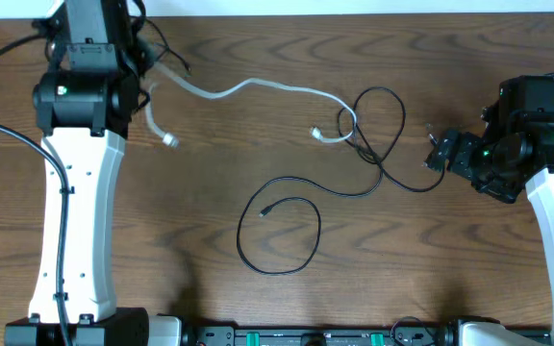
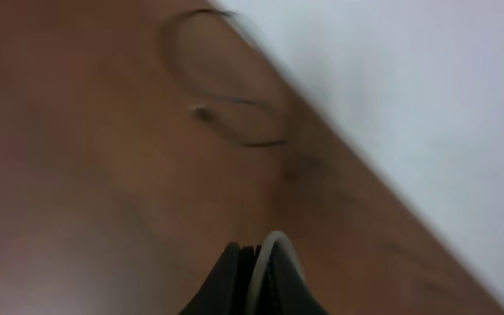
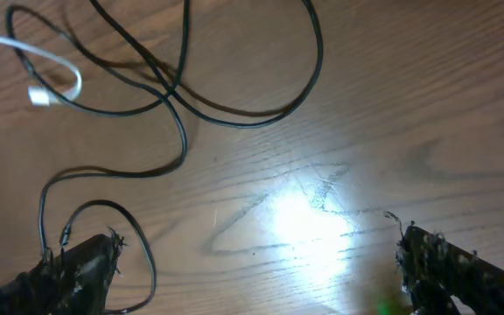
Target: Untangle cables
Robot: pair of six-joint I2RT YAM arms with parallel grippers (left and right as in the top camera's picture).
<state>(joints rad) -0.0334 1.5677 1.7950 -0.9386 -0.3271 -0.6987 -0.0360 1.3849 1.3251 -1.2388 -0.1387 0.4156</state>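
The white cable point(image 1: 258, 86) runs from a plug point(image 1: 169, 140) at the left up through my left gripper point(image 1: 145, 85) and across to its other plug point(image 1: 317, 135). There it crosses the black cable at a tangle point(image 1: 359, 135). The black cable point(image 1: 383, 93) loops above the tangle and trails toward my right gripper point(image 1: 440, 152). The same black cable point(image 1: 301, 269) forms a big loop at the table's centre. In the blurred left wrist view, the left gripper point(image 2: 261, 262) is shut on the white cable point(image 2: 276, 241). My right gripper point(image 3: 261, 271) is open and empty over bare wood, with a black cable point(image 3: 143, 258) by its left finger.
The table's far edge point(image 2: 366, 166) and a pale wall show in the left wrist view. A thick black robot cord point(image 1: 61, 192) runs along the left arm. The arm bases point(image 1: 335, 336) line the front edge.
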